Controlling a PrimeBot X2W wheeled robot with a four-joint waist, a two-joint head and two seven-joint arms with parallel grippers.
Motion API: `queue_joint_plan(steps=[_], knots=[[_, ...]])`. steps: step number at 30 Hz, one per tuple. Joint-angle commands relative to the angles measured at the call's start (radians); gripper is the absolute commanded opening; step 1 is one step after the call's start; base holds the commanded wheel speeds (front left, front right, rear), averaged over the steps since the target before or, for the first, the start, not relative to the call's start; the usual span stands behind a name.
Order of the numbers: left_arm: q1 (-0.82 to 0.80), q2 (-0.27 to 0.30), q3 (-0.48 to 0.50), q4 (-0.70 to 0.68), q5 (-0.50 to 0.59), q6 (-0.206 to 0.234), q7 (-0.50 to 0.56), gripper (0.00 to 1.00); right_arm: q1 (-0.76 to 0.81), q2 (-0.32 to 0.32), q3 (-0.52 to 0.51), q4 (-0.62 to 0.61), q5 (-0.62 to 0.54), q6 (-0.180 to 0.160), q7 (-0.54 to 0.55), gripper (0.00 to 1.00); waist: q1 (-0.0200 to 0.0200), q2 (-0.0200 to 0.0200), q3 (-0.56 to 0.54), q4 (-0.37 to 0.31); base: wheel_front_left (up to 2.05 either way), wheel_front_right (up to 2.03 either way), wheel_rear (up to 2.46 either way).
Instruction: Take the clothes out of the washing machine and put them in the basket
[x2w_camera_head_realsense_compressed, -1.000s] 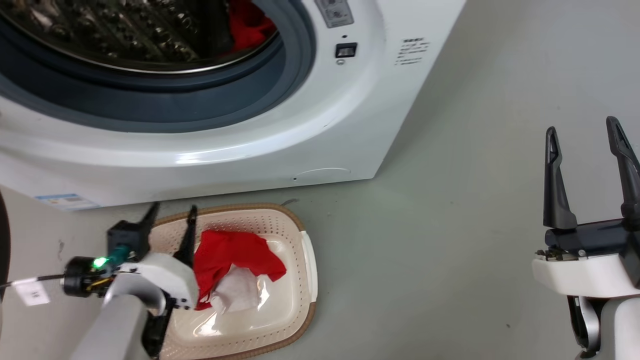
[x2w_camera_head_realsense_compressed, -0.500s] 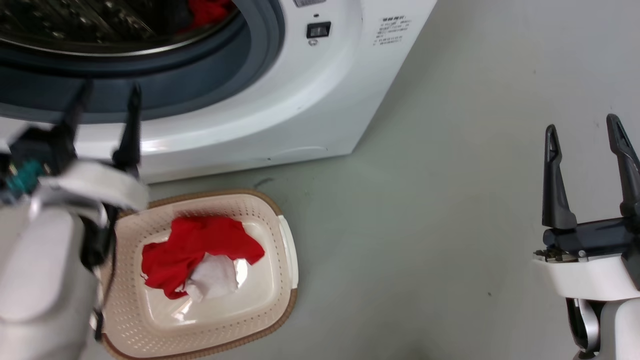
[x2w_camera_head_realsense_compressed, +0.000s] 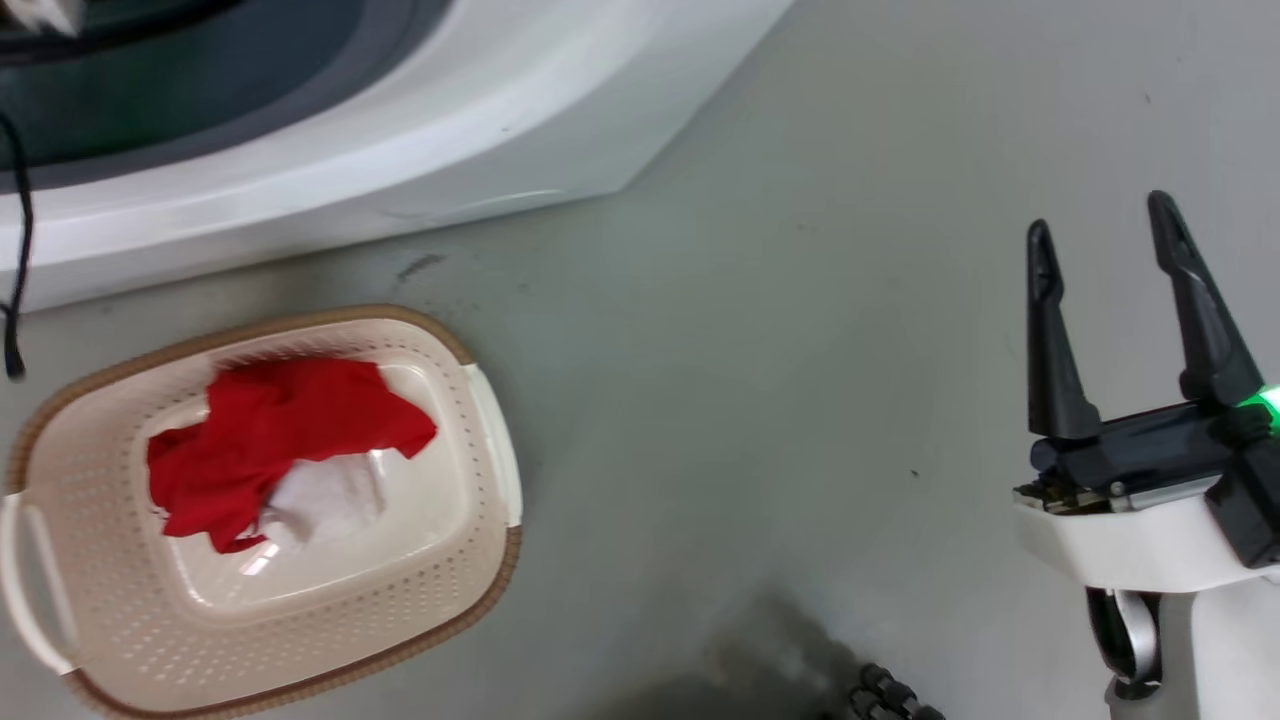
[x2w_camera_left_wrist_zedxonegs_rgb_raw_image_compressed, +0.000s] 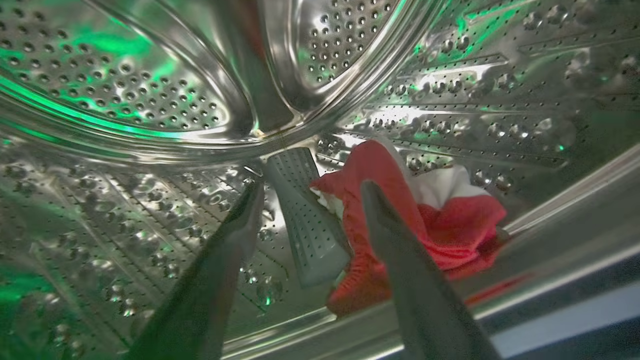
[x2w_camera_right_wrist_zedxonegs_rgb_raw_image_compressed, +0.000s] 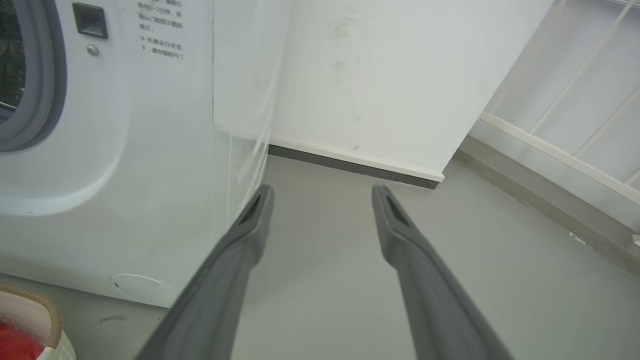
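Clothes look half dealt with to me. One red garment with a white patch lies crumpled in the basket, low on the left, on the floor just in front of the machine. That basket is cream plastic, pierced all over, round-cornered, with a brown rim. The other garment, red and white, soft and bunched, sits low in the drum beside a grey dotted paddle. The left gripper is inside there, fingers spread and holding nothing. I cannot tell whether a tip touches the cloth. All round it is shiny, dimpled, perforated steel. So one grab and one drop remain, I'd judge. Far right, the right gripper hangs over smooth grey floor, fingers apart, empty.
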Motion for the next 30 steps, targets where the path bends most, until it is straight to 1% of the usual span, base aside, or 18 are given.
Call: queue_joint_plan(steps=[1, 7, 11, 13, 18, 22, 27, 30], knots=[[-0.06, 0.015, -0.018, 0.033, -0.009, -0.003, 0.045, 1.0, -0.019, 0.0, 0.012, 0.004, 0.008, -0.001, -0.002, 1.0, -0.0001, -0.0001, 0.051, -0.053, 0.0, 0.0, 0.0], [-0.268, 0.056, -0.068, 0.133, -0.079, -0.004, 0.189, 1.0, -0.02, 0.001, 0.061, 0.007, 0.052, -0.001, -0.002, 1.0, -0.0001, -0.0001, 0.1, -0.125, 0.0, 0.0, 0.0], [-0.37, 0.082, -0.088, 0.208, -0.074, -0.004, 0.263, 1.0, -0.014, 0.001, 0.095, 0.008, 0.074, -0.001, -0.002, 1.0, -0.0001, -0.0001, 0.12, -0.172, 0.0, 0.0, 0.0], [-0.401, 0.081, -0.105, 0.243, -0.063, -0.004, 0.287, 1.0, -0.004, 0.001, 0.097, 0.003, 0.083, -0.001, -0.002, 1.0, -0.0001, -0.0001, 0.125, -0.18, 0.0, 0.0, 0.0], [-0.445, 0.052, -0.141, 0.322, -0.069, -0.004, 0.35, 1.0, 0.019, 0.001, 0.092, -0.012, 0.093, -0.001, -0.002, 1.0, -0.0001, -0.0001, 0.137, -0.187, 0.0, 0.0, 0.0], [-0.452, 0.037, -0.17, 0.365, -0.071, -0.004, 0.359, 1.0, 0.028, 0.001, 0.087, -0.021, 0.1, -0.001, -0.002, 1.0, -0.0001, -0.0001, 0.146, -0.188, 0.0, 0.0, 0.0], [-0.444, 0.025, -0.213, 0.387, -0.107, -0.004, 0.379, 1.0, 0.042, 0.001, 0.085, -0.027, 0.103, -0.001, -0.002, 1.0, -0.0001, -0.0001, 0.152, -0.189, 0.0, 0.0, 0.0], [-0.433, 0.02, -0.257, 0.385, -0.152, -0.005, 0.412, 1.0, 0.044, 0.001, 0.083, -0.032, 0.1, -0.001, -0.002, 1.0, -0.0001, -0.0001, 0.158, -0.187, 0.0, 0.0, 0.0]])
